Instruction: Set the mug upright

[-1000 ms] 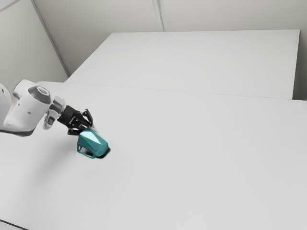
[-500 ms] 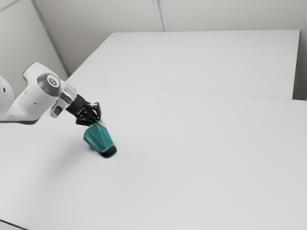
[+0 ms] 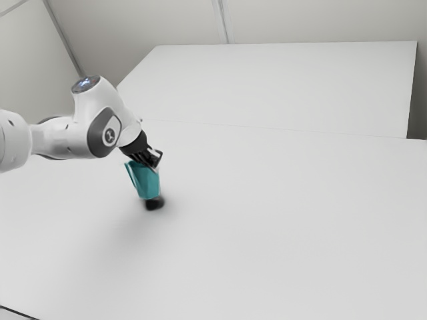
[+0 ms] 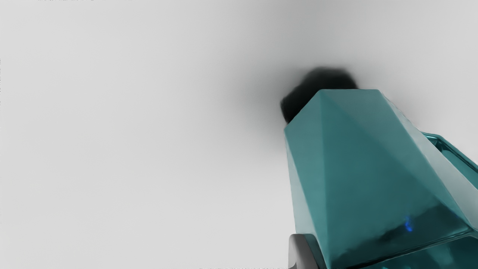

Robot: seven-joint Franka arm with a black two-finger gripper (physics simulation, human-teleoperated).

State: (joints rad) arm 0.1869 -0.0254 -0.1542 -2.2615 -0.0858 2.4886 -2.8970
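The teal faceted mug [image 3: 148, 184] leans slightly; I've got its rim gripped in my black two-finger pincer [image 3: 153, 162], at the exterior view's one o'clock from it.

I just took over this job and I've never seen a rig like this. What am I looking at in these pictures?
The machine is a white robot arm ending in a black pincer. The exterior view is taken from beside the arm. The wrist view comes from a camera near the pincer; the grey shape at its bottom edge is a finger against the mug's side.

Over the pale table is a teal mug with a black shadow under it. The pincer appears to hold it near its rim, base down, leaning slightly.
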